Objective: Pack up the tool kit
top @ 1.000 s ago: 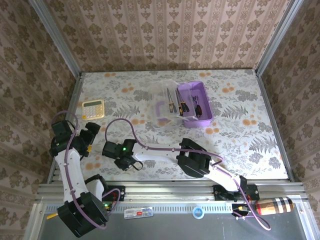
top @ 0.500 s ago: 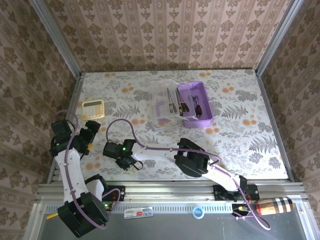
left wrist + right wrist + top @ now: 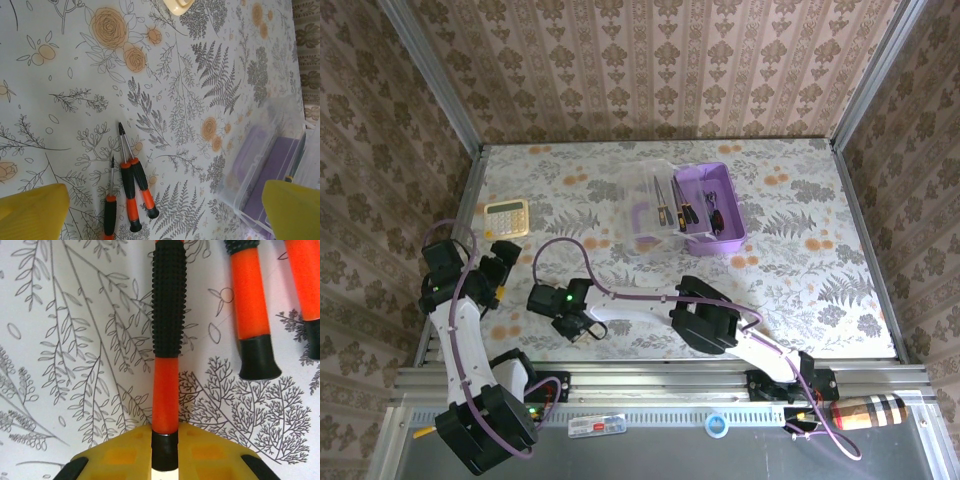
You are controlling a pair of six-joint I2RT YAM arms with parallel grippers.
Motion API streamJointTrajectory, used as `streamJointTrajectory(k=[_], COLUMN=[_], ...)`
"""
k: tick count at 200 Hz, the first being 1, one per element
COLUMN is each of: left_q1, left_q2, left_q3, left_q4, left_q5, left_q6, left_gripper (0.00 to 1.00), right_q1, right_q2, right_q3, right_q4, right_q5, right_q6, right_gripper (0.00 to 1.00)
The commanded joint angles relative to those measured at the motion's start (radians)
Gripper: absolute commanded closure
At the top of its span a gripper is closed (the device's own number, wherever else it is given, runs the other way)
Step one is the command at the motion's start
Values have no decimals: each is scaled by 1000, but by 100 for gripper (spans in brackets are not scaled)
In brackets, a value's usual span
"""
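- Yellow-fingered right gripper (image 3: 165,452) is clamped on the butt of one black-and-orange screwdriver (image 3: 168,305) lying on the floral tablecloth (image 3: 60,340); two more screwdrivers (image 3: 251,315) lie just beside it
- left gripper (image 3: 501,272) hangs with jaws wide apart, holding nothing, near the yellow calculator (image 3: 506,217)
- purple box (image 3: 712,212) sits farther back, tools inside; clear tray (image 3: 645,190) right against its left side

Yellow calculator (image 3: 506,217), floral table (image 3: 800,200), maybe blue tape (image 3: 717,426)

The right hand (image 3: 165,452) doesn't hide the butt of the screwdriver (image 3: 168,315), whose tip the top edge crops. The calculator (image 3: 179,4) is mostly cropped; the purple box (image 3: 280,160) looks blurred
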Motion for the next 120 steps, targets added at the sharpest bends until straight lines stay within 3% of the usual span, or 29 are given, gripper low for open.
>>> streamJointTrajectory(k=[1,120], left_q1=[10,12], left_q2=[-13,-7], left_q3=[-3,8], left_q4=[21,40], left_q5=[21,40], left_q6=[-17,-41], left_gripper=[0,0], right_q1=[5,-5], right_q2=[-67,-209], right_q3=[-13,-85], right_q4=[2,-2], right_q5=[-24,61], right_q6=[-28,-21], right_gripper=[85,86])
